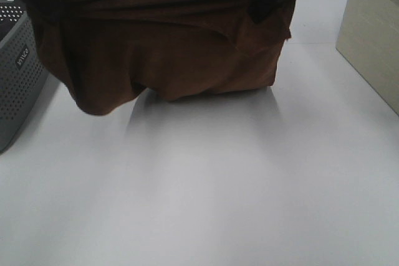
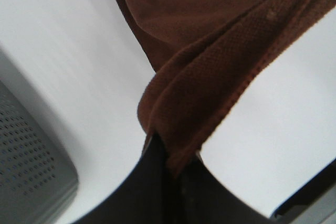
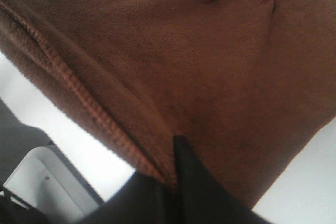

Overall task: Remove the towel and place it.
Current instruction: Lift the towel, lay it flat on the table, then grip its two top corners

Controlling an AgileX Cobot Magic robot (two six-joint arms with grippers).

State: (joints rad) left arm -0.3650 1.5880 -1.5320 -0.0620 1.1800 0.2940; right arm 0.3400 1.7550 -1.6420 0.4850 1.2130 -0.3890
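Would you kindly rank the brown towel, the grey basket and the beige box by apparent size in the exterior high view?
1. The towel, clearly largest.
2. The grey basket and the beige box: both are cropped by the frame and look about alike, so they stay unranked.

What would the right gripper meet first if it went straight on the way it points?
The towel itself: the right gripper is shut on its edge, and the cloth hangs on ahead of the fingertips. Past that, probably the white table, though depth is unclear.
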